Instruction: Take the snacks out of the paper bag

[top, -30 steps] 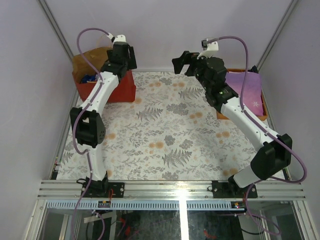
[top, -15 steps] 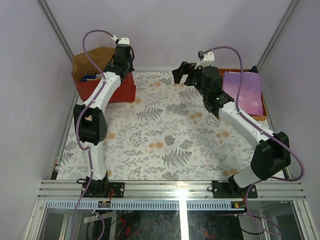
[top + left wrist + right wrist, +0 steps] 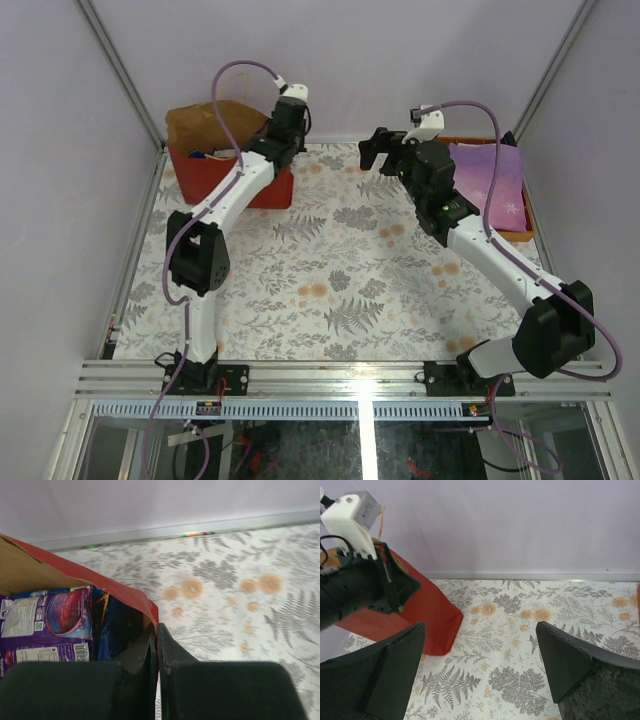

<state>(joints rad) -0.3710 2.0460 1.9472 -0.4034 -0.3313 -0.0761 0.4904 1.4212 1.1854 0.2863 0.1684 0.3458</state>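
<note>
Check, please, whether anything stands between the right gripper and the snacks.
Yes: the left gripper, shut on the paper bag rim, sits on the side facing the right gripper, and the bag's red wall screens the snacks.

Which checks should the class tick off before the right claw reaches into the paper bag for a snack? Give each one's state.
1. Left claw shut on paper bag rim: ok.
2. Right claw open and empty: ok.
3. Purple packet visible inside the bag: ok.
4. Right claw above the bag mouth: not ok, it hangs over the table beside it.
5. Bag standing steady: cannot tell.
</note>
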